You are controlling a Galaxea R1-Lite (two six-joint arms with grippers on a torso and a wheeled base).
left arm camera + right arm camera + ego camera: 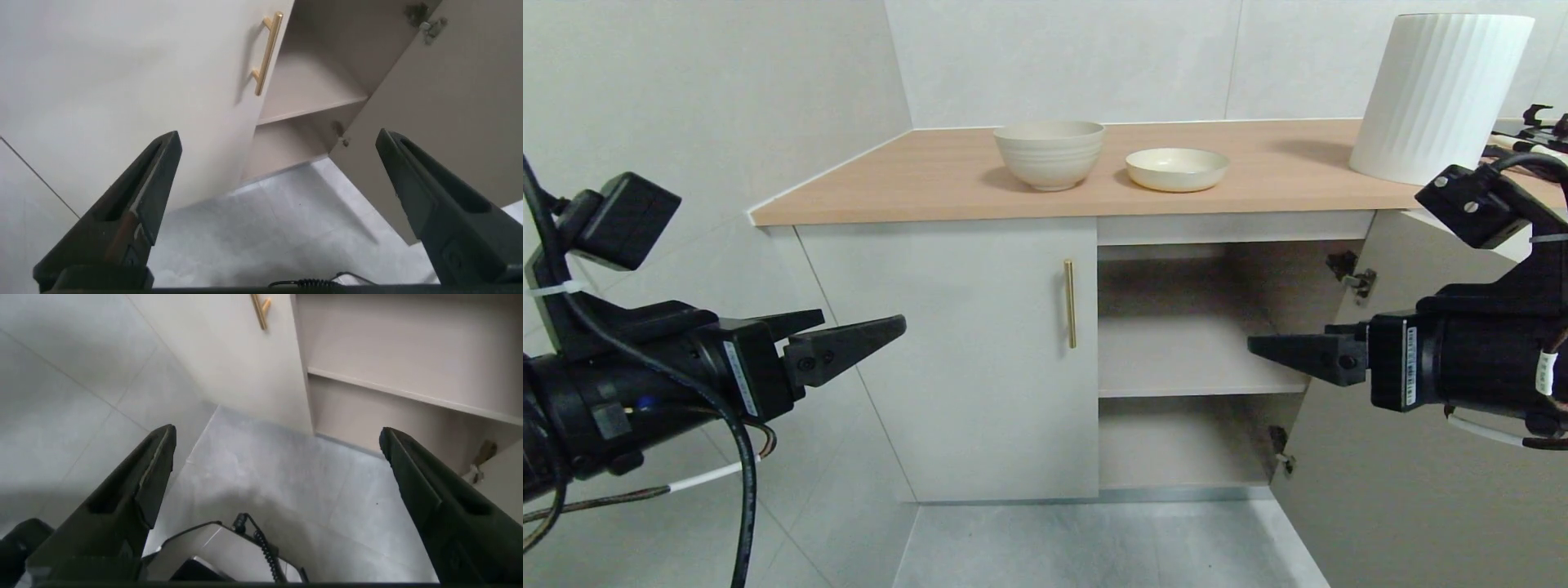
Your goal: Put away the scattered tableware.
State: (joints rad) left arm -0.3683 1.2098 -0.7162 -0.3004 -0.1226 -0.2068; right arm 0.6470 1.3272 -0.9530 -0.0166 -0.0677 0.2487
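Note:
A deep beige bowl point(1049, 153) and a shallow cream dish point(1177, 169) stand side by side on the wooden countertop point(915, 184). Both grippers hang well below the counter, in front of the cabinet, with nothing in them. My left gripper point(862, 322) is open at the left, level with the closed door; the left wrist view shows its fingers spread wide point(278, 137). My right gripper point(1258, 347) is open beside the open compartment, its fingers also wide apart point(278, 433).
The cabinet's right door point(1380, 392) is swung open, showing a bare middle shelf point(1184, 359). The left door has a brass handle point(1070, 304). A tall white ribbed cylinder point(1441, 94) stands at the counter's right. Grey tiled floor point(1094, 547) lies below.

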